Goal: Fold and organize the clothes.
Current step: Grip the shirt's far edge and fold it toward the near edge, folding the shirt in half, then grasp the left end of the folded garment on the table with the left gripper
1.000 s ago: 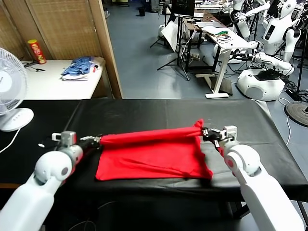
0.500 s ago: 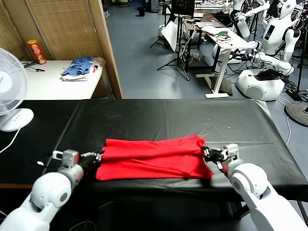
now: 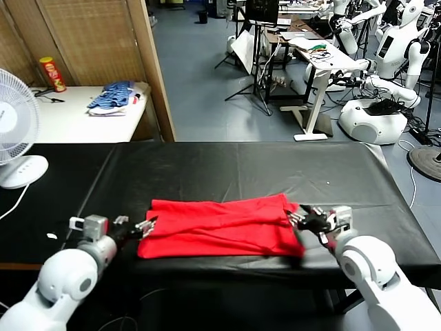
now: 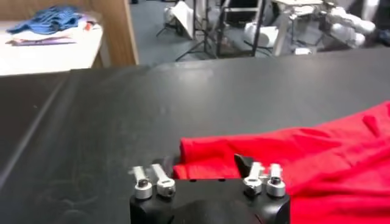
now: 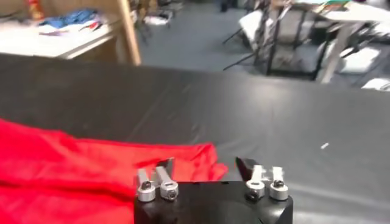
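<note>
The clothes, one red T-shirt, lie folded into a wide band near the front edge of the black table. My left gripper stands open at the shirt's left end. In the left wrist view the shirt has its edge lying loose between that gripper's spread fingers. My right gripper stands open at the right end. In the right wrist view the bunched corner of the shirt rests on the table between the right gripper's wide fingers. Neither gripper holds the cloth.
A white fan stands at the table's far left. Behind it a white side table carries a blue striped clothes pile and a red can. A wooden partition and other robots lie beyond the table.
Both grippers carried the shirt's raised edge toward the front edge, laying it over the lower layer. They then opened and let the cloth go.
</note>
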